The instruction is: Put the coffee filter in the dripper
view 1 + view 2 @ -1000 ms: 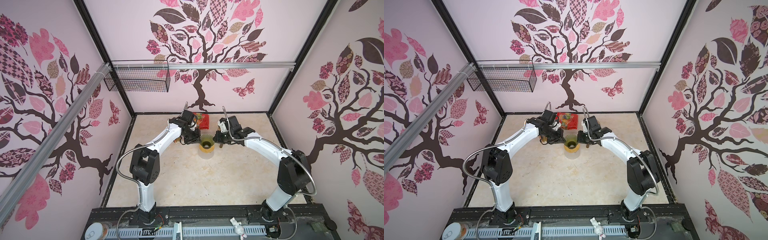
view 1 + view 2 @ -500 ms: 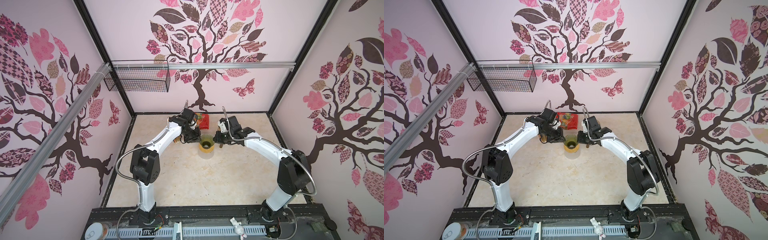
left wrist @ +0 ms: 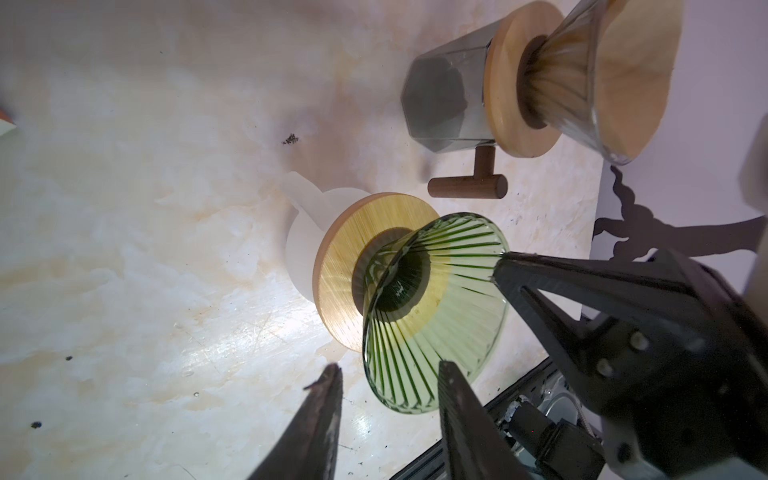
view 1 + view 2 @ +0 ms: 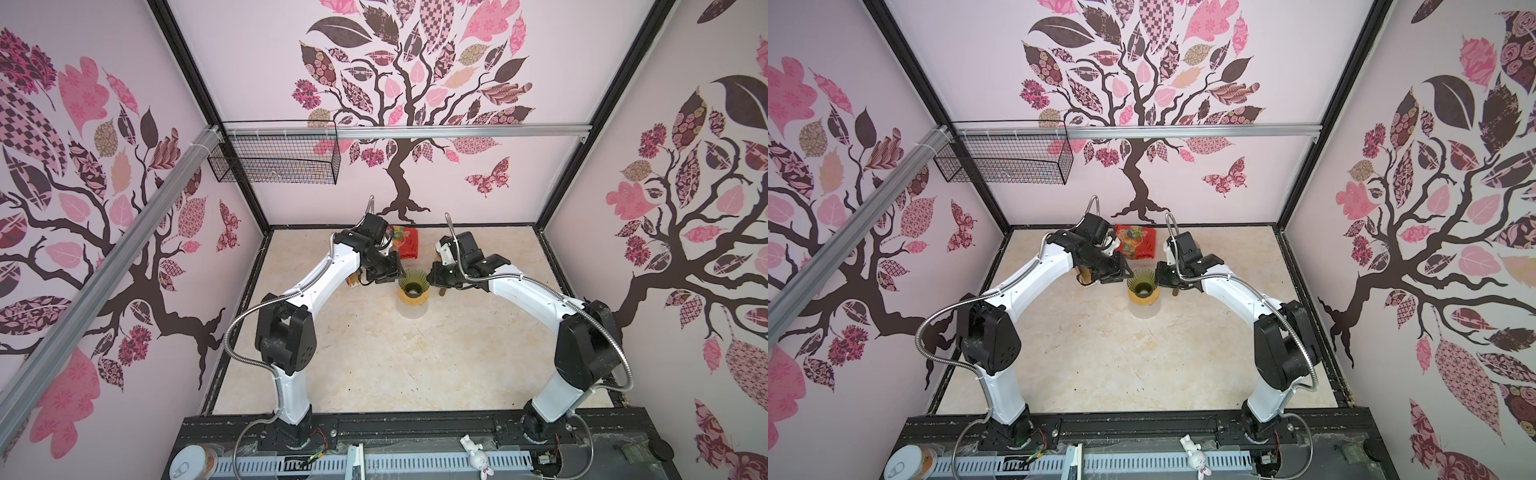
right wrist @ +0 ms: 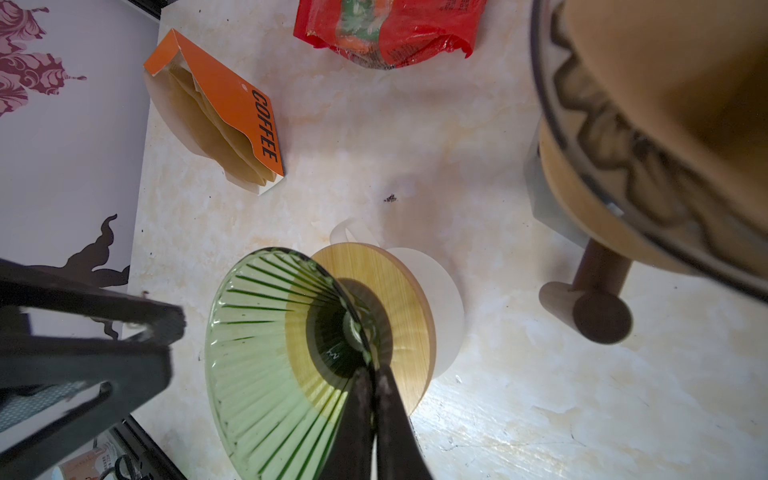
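A green ribbed glass dripper [image 4: 411,282] [image 4: 1142,284] stands on a wooden collar over a white cup [image 3: 307,232], with no paper inside it. My right gripper [image 5: 374,372] [image 4: 432,278] is shut on its rim [image 5: 257,340]. My left gripper [image 3: 388,370] [image 4: 392,276] stands open at the opposite side, with the rim's edge [image 3: 436,332] between its fingers. Brown paper coffee filters sit in an open orange box marked COFFEE [image 5: 216,120], lying on the table behind the left arm. No gripper holds a filter.
A second clear dripper [image 3: 602,83] [image 5: 665,124] with brown paper in it stands on a grey glass close by. A brown wooden T-shaped piece [image 3: 467,187] lies next to it. A red snack bag [image 4: 409,249] [image 4: 1138,247] lies toward the back wall.
My left gripper has gone from shut to open beside the dripper. The left arm has drawn back a little; the right arm and the dripper stay where they were.
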Controlling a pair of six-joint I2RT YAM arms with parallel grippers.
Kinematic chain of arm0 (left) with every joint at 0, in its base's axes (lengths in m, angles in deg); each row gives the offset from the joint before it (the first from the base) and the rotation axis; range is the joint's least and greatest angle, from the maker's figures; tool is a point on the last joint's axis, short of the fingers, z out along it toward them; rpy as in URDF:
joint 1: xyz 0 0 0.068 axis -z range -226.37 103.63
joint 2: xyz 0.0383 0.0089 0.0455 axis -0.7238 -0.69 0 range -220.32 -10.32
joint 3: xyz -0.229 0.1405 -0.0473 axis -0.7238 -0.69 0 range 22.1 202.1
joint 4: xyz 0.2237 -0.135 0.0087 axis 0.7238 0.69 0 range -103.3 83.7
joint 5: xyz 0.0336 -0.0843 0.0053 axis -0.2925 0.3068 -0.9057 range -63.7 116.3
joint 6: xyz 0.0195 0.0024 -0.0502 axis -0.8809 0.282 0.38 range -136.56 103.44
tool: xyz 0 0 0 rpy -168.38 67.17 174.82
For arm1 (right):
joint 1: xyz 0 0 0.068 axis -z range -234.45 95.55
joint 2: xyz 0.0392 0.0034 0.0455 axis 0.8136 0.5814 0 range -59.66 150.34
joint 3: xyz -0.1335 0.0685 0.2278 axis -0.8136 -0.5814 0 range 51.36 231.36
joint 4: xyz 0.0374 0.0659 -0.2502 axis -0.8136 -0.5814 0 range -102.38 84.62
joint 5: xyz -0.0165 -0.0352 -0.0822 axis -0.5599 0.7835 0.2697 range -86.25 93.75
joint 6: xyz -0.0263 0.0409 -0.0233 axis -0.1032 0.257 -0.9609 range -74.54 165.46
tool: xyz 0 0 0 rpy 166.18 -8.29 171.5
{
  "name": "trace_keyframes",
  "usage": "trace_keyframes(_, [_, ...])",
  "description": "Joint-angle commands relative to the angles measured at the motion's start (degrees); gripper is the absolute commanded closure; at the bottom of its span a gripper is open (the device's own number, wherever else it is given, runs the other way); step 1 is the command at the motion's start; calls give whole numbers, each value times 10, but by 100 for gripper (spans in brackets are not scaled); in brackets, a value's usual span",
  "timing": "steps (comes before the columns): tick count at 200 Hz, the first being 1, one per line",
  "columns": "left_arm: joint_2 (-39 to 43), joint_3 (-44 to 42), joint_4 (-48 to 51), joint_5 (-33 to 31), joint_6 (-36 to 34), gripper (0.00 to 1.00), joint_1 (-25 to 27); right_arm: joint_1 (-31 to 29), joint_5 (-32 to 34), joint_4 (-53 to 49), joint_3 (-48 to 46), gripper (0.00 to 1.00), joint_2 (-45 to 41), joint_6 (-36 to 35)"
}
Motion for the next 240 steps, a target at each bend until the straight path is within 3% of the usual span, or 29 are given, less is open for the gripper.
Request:
trace_keyframes(1, [56,-24,-28,-35,-8,54,1,2,9,-41,16,91,-9,-7])
trace_keyframes(150, [128,-112,-53,-111,7,43,-20,1,-1,-20,58,68,-37,4])
trace_keyframes(189, [145,-147,-77,-137,48,45,-69,1,33,5,29,52,-109,7])
trace_keyframes(240, [89,-136,-77,-190,65,45,-136,-1,14,116,-121,33,-267,19])
